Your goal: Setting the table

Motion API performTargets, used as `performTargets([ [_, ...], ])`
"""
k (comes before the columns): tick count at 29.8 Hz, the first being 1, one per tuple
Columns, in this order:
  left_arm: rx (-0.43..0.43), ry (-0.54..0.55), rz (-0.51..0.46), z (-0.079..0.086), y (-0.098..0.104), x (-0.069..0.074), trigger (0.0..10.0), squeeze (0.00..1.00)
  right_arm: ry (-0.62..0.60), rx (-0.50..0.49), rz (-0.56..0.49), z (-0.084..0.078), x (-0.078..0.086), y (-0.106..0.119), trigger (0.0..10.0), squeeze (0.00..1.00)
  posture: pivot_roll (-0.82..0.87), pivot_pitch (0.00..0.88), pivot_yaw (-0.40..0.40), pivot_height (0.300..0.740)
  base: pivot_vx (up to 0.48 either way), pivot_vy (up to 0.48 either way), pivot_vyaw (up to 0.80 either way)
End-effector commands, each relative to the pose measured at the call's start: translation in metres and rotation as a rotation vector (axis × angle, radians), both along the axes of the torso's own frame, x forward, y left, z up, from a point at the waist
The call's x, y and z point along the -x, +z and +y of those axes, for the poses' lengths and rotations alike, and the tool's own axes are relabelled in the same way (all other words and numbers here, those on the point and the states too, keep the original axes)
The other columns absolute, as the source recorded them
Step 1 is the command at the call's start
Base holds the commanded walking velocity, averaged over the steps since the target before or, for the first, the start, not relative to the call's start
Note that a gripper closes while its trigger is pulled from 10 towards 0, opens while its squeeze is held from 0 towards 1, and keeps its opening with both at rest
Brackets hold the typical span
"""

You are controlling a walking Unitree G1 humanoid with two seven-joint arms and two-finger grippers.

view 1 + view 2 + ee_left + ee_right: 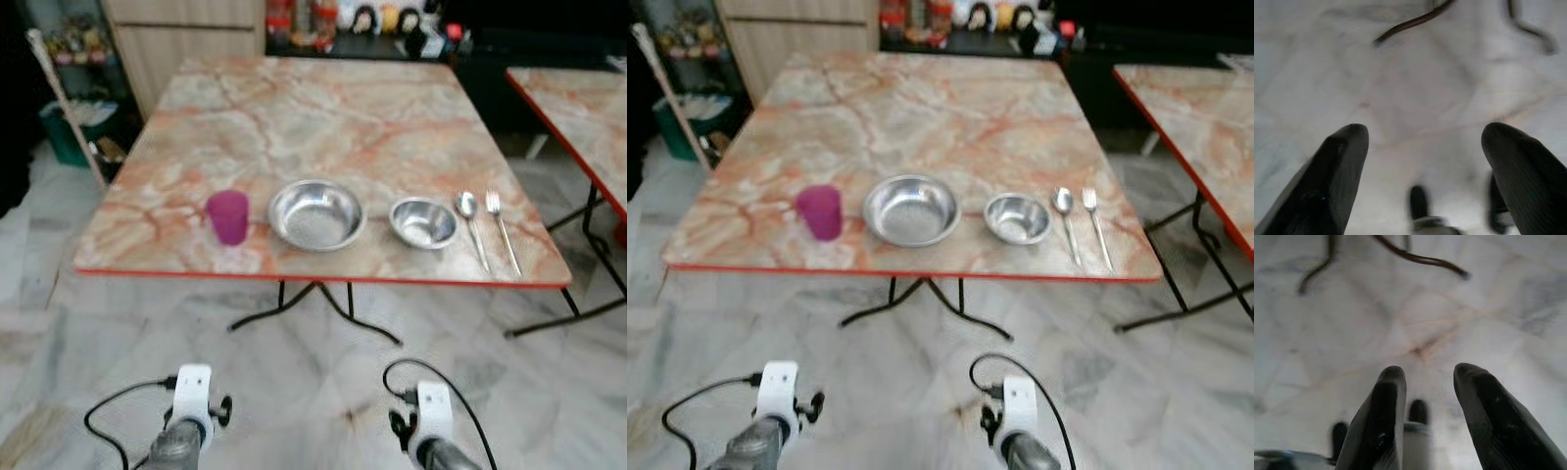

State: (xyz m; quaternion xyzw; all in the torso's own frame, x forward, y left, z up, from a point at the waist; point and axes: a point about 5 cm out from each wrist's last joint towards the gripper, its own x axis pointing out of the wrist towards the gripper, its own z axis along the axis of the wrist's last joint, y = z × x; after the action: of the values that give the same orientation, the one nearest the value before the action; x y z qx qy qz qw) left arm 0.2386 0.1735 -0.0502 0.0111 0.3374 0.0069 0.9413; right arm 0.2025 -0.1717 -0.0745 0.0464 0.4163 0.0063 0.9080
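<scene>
Nearest, at the bottom edge of the left eye view, both arms hang low over the pale marble floor (323, 392), well short of the table. Left gripper (1422, 142): fingers wide apart, nothing between them, floor beneath. Right gripper (1427, 377): fingers apart with a narrower gap, also empty. Neither is at work; likely judgement is that the robot stands back from the table between steps or at the end of the task.

Further up, mid-frame: marble-patterned table (333, 108) with a red edge. Along its near edge, left to right, sit a purple cup (228, 216), a large steel bowl (315, 214), a small steel bowl (423, 222), a spoon (471, 225) and a fork (502, 227). All are apart from one another; spoon and fork lie side by side, handles toward the near edge. The row reads as one place setting laid within a diner's reach, cup upright, bowls open side up. Setting looks largely complete.

Far, upper frame: a wooden cabinet (186, 39) and a dark shelf with small items too blurred to identify. A second table (578, 117) is cut off at the right edge. Black table legs are partly hidden beneath the top. Bowl contents: none discernible.
</scene>
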Motion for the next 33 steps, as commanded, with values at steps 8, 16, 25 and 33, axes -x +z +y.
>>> performTargets([
  [8,-0.014,0.001,0.010,0.005,-0.002,0.003,10.0,0.00,0.008,-0.002,-0.003,0.002,-0.002,0.001,10.0,0.00,0.10,0.123,-0.070,0.740,0.300,0.000,0.00],
  [16,-0.023,0.038,-0.009,0.014,-0.001,0.006,10.0,0.00,0.011,-0.004,-0.001,0.003,-0.002,0.001,10.0,0.00,0.10,0.123,-0.068,0.740,0.000,0.000,0.00],
  [25,-0.223,0.402,-0.190,0.083,0.024,0.005,10.0,0.00,0.020,-0.005,0.005,0.004,0.000,0.000,10.0,0.00,0.11,0.132,-0.068,0.740,0.000,0.000,0.00],
  [33,-0.410,0.648,-0.456,0.137,0.076,-0.005,10.0,0.00,0.029,-0.005,0.005,0.005,-0.001,0.000,10.0,0.00,0.12,0.132,-0.070,0.740,0.000,0.000,0.00],
])
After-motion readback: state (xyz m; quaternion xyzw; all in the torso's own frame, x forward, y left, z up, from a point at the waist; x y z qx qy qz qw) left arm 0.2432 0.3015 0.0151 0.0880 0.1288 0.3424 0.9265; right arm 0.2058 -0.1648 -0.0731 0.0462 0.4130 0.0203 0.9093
